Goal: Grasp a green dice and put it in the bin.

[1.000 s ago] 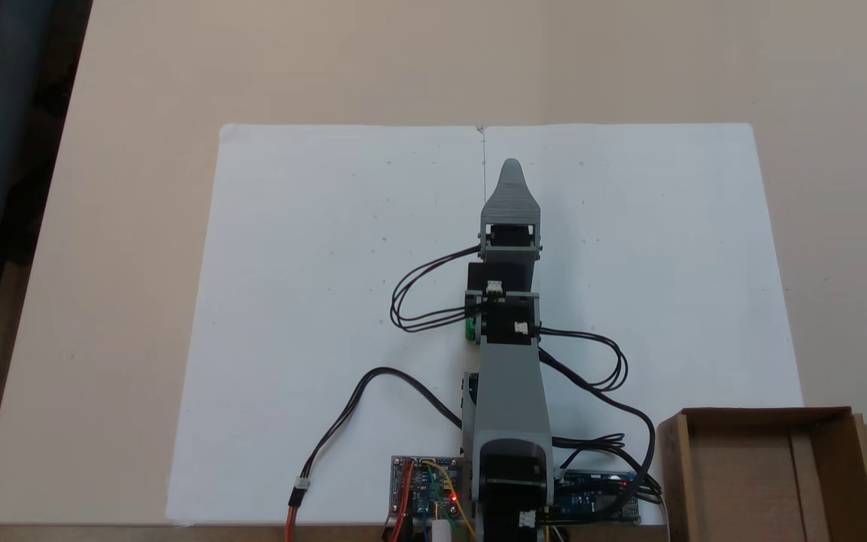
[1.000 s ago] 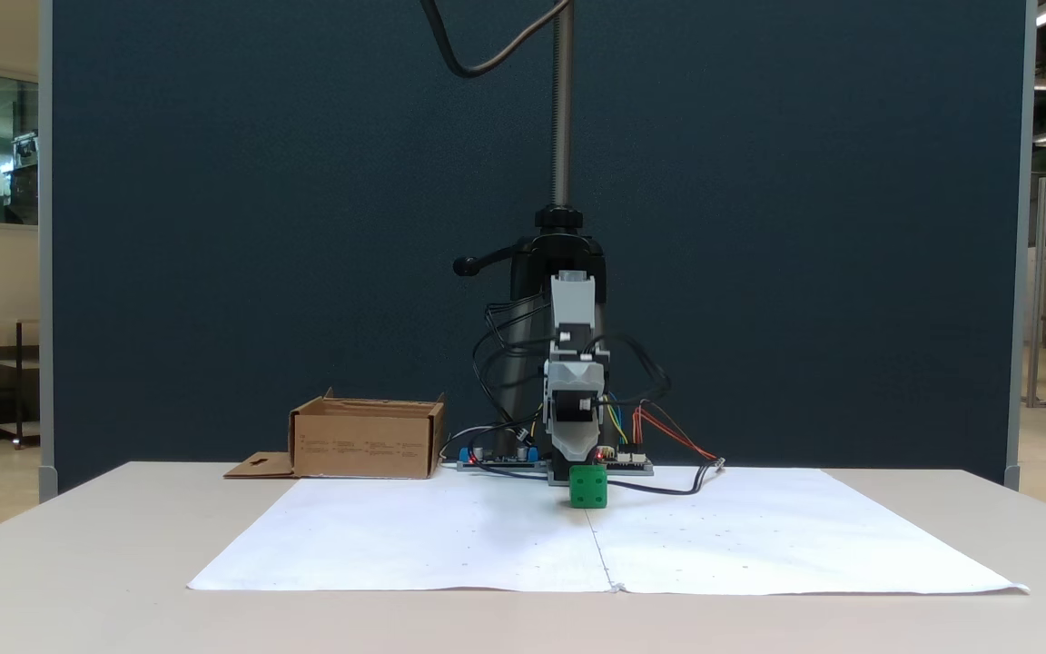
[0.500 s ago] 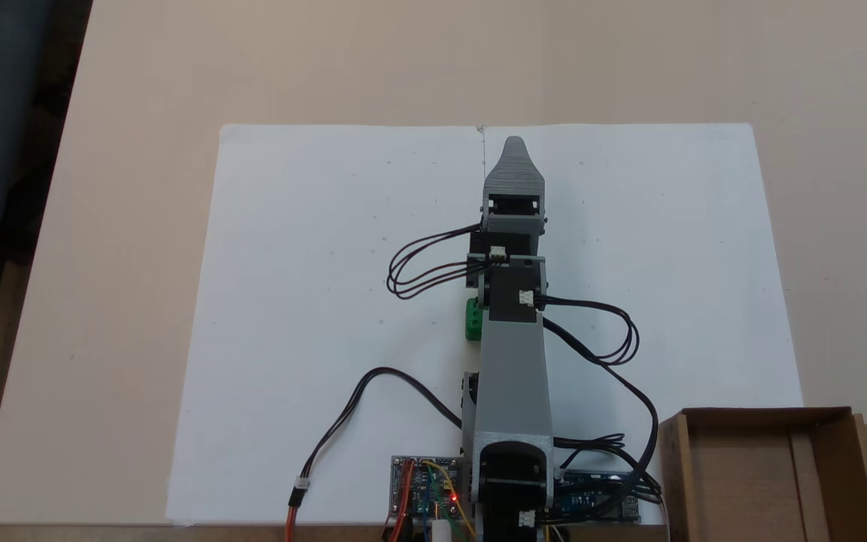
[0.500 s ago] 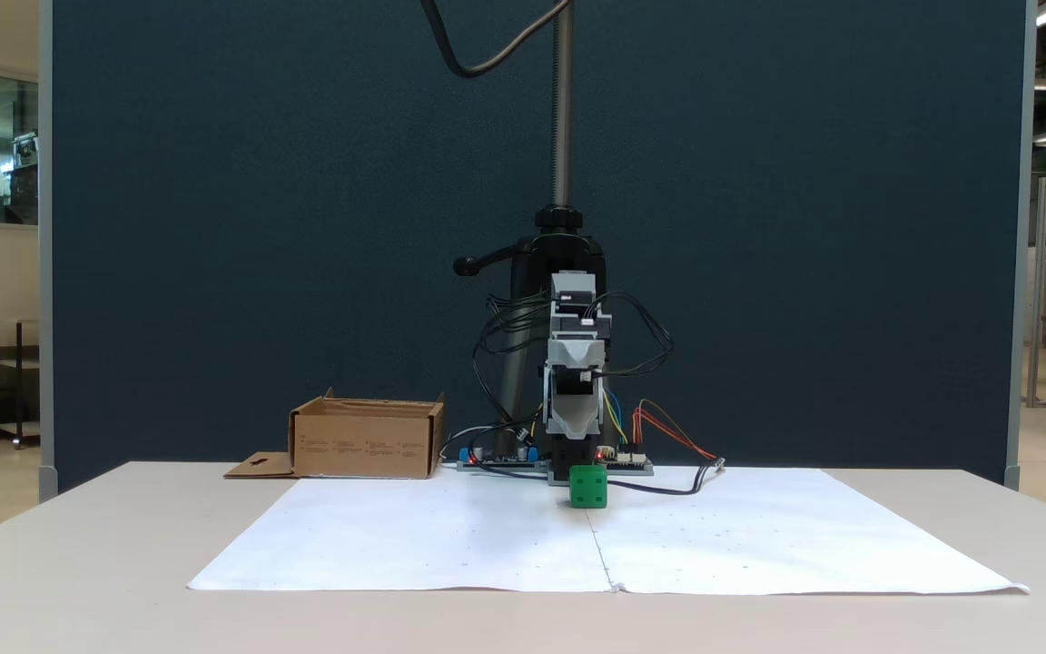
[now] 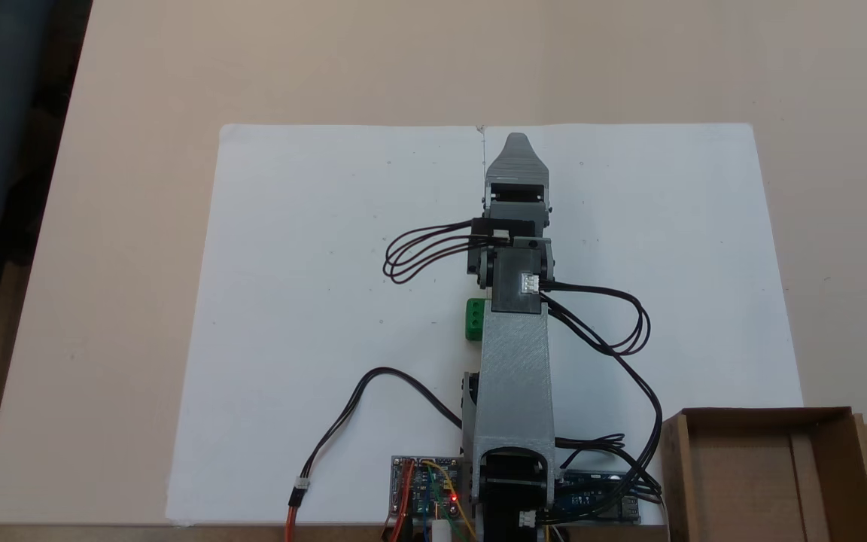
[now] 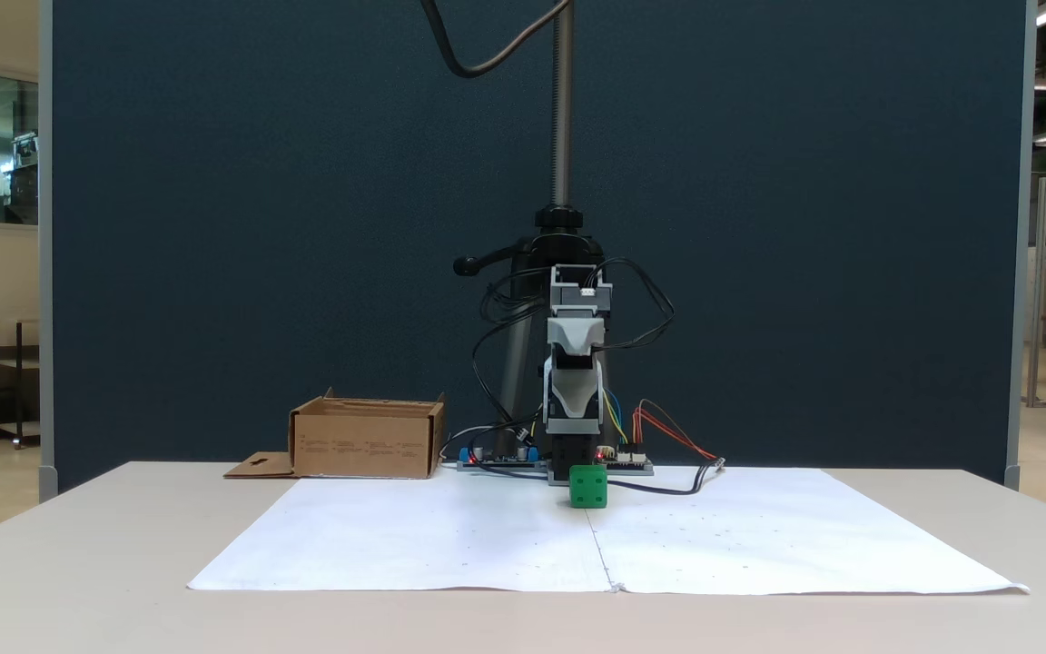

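The green dice lies on the white paper, its right side hidden under the grey forearm in the view from above. Seen from the front, the green dice sits alone on the sheet with nothing touching it. The gripper points toward the paper's far edge, well past the dice. From the front, the gripper hangs in the air above the dice. Only one tapered grey finger shows, so its state is unclear. The bin is an empty brown cardboard box at the lower right; the bin stands at the left in the front view.
Circuit boards and looping black cables sit around the arm's base. The white paper covers the middle of the tan table. A dark stand pole rises behind the arm.
The arm has risen and reached farther from its base, lifting the gripper higher. More of the dice's top shows beside the forearm. The dice itself has not moved.
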